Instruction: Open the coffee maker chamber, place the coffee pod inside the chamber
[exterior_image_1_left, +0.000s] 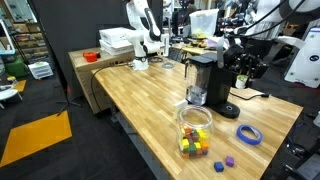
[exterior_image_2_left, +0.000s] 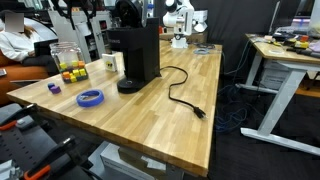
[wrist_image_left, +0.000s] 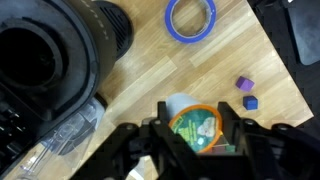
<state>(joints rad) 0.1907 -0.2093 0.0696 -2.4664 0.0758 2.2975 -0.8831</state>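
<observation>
In the wrist view the pincer (wrist_image_left: 194, 133) is closed to a narrow gap on a green-lidded coffee pod (wrist_image_left: 196, 124), with one finger against each side of it, above the wooden bench (wrist_image_left: 130, 80). The coffee maker chamber (wrist_image_left: 45, 60), black and rounded with a dark round hollow showing, sits to the left of the pod and apart from it. A blue tape ring (wrist_image_left: 190, 17) lies on the far side, and a purple cube and a blue cube lie to the right.

Wood bench (exterior_image_1_left: 150, 100), dark floor (exterior_image_1_left: 30, 160), cluttered lab bkgd.
</observation>
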